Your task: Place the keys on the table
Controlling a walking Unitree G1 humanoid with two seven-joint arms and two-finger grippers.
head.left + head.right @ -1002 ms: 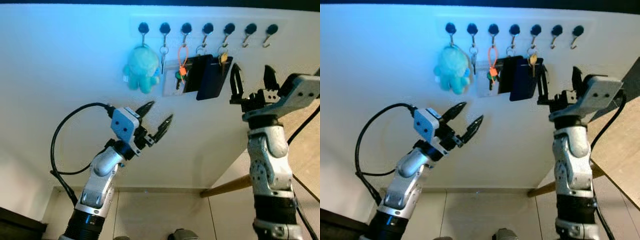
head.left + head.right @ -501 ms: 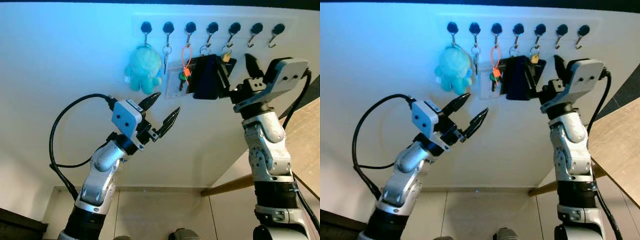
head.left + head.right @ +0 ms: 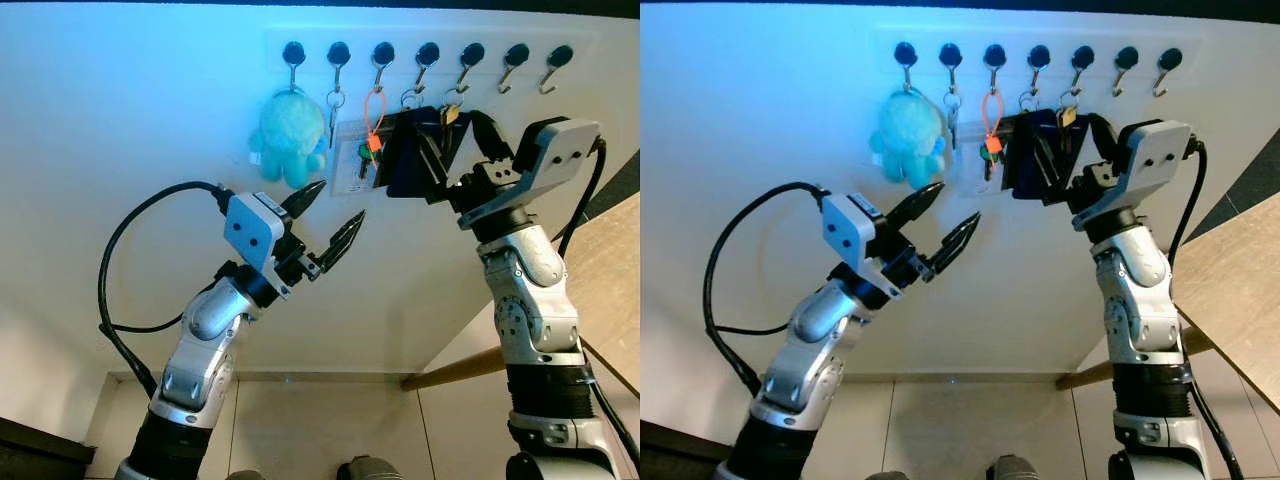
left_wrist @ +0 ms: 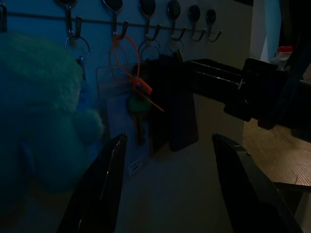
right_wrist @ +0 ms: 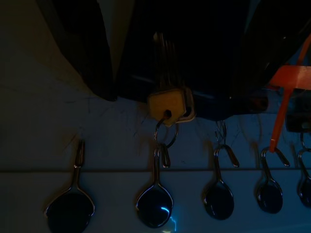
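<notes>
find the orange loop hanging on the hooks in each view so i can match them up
Left eye view: orange loop on the third hook, upper middle.
Right eye view: same hook, upper middle.
Left wrist view: upper middle.
Right wrist view: at the right edge.
Shared landmark: the row of black hooks.

A white hook rail (image 3: 420,52) (seven hooks) carries keys (image 5: 167,104), teal plush (image 3: 288,137), dark pouch (image 3: 405,155).

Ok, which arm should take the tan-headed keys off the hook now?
Right. The right gripper is up at the hook rail, fingers open around the keys. The left gripper hangs open lower, below the teal plush, well away from them.
</notes>
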